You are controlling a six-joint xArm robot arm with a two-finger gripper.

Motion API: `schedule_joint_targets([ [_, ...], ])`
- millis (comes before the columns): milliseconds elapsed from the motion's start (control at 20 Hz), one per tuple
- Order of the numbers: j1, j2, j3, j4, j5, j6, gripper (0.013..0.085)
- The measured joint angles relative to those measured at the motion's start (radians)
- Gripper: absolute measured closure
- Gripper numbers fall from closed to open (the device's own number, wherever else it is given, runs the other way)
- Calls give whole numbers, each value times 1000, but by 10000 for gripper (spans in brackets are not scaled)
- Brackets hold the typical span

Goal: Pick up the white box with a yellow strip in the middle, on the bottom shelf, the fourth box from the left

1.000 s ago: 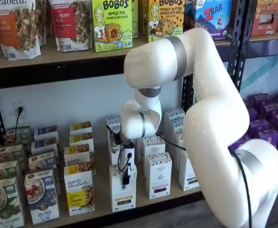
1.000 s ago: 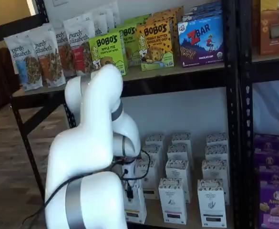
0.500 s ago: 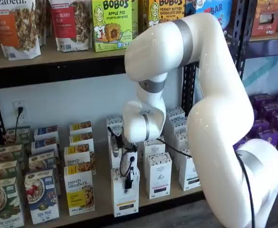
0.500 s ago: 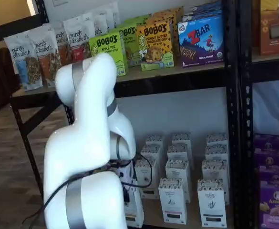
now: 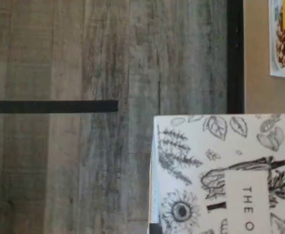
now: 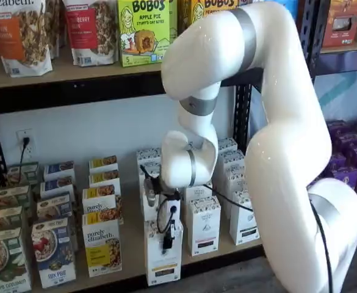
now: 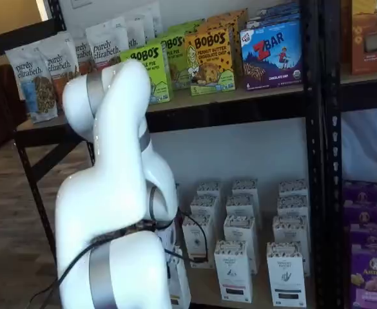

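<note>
One white box (image 6: 163, 259) is gripped at its top by the closed jaws of the gripper (image 6: 168, 235) | it is held at the front edge of the bottom shelf (image 6: 132, 244), leaning out past it | its leaf-printed top (image 5: 225, 175) is seen over the wood floor (image 5: 84, 170) in the wrist view.

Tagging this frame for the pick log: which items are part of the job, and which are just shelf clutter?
Job:
- white box, shut in the gripper
- bottom shelf

Clutter:
- black-strip white cartons
- purely elizabeth boxes
- Bobo's boxes
- purple boxes
</note>
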Motion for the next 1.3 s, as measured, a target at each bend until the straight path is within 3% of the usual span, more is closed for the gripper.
schedule_joint_targets([
  [100, 5, -32, 31, 19, 8, -13, 530],
  [250, 5, -88, 77, 2, 30, 6, 530],
  [400, 5, -151, 137, -59, 16, 64, 530],
  [600, 3, -238, 202, -100, 28, 104, 530],
  [800, -8, -319, 228, -119, 113, 119, 530],
  [1100, -21, -446, 288, -172, 127, 161, 530],
  [1300, -44, -552, 306, -215, 199, 187, 530],
])
